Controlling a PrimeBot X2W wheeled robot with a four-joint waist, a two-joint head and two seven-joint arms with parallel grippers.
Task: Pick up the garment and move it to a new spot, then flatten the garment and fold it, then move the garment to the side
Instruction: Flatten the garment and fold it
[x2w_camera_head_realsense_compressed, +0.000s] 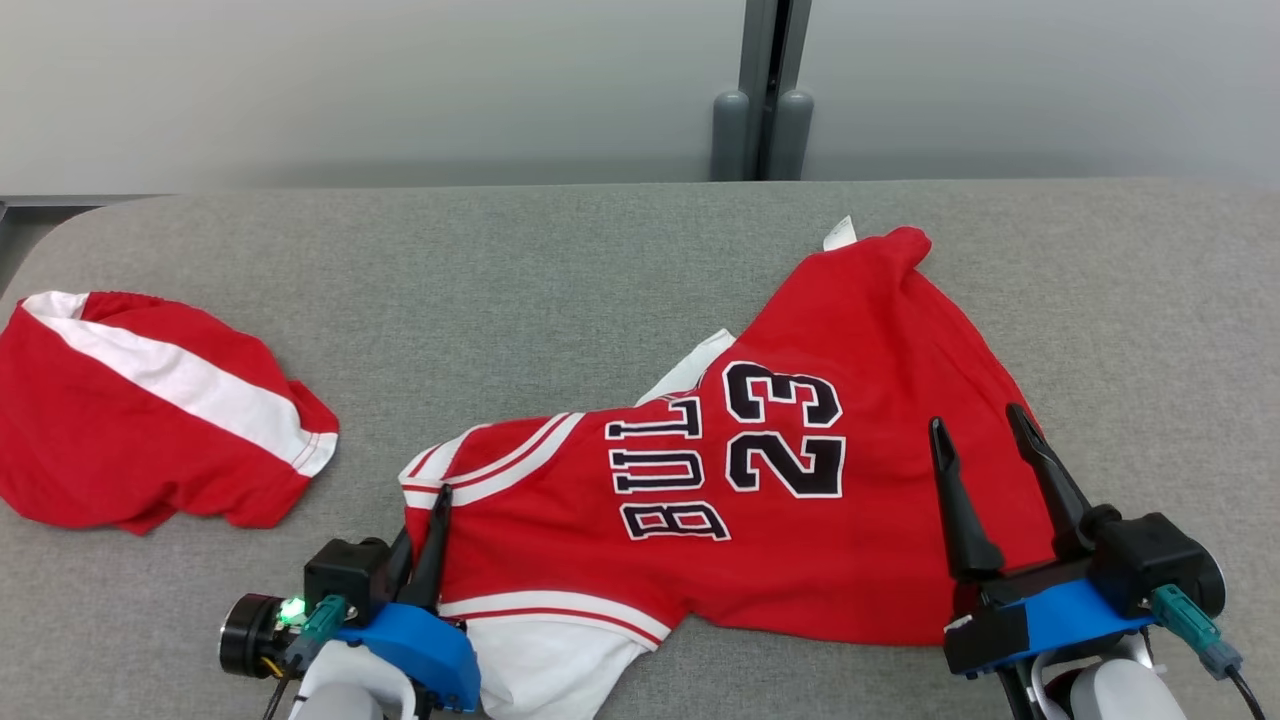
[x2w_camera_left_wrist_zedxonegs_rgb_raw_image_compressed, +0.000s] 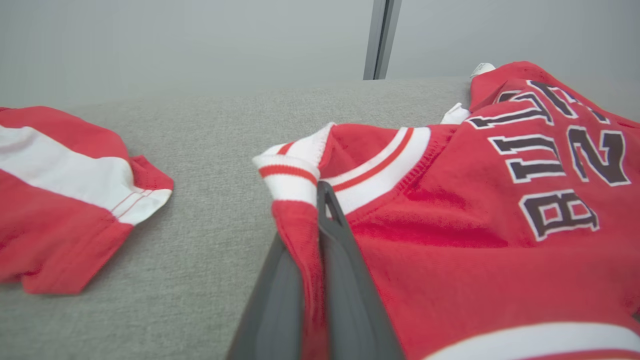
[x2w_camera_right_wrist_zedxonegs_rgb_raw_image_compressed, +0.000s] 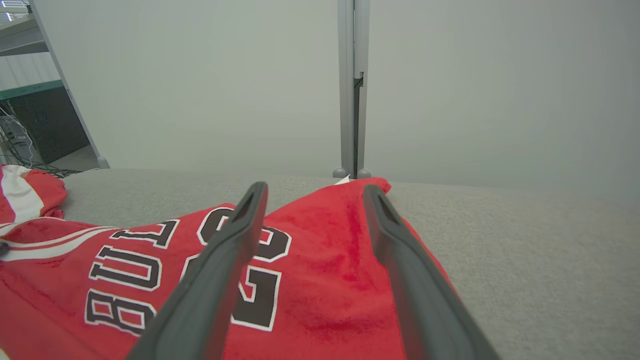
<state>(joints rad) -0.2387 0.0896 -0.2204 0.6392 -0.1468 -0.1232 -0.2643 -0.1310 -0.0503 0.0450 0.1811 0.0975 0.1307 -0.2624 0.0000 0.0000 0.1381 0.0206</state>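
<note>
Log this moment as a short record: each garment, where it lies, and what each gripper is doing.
surface: grey table
jersey: red, middle of the table, rumpled, number side up, not yet folded
shorts: red with a white stripe, at the table's left, apart from the jersey
left gripper: shut on the jersey's striped edge at its left end
right gripper: open, fingers over the jersey's right part; contact cannot be told
</note>
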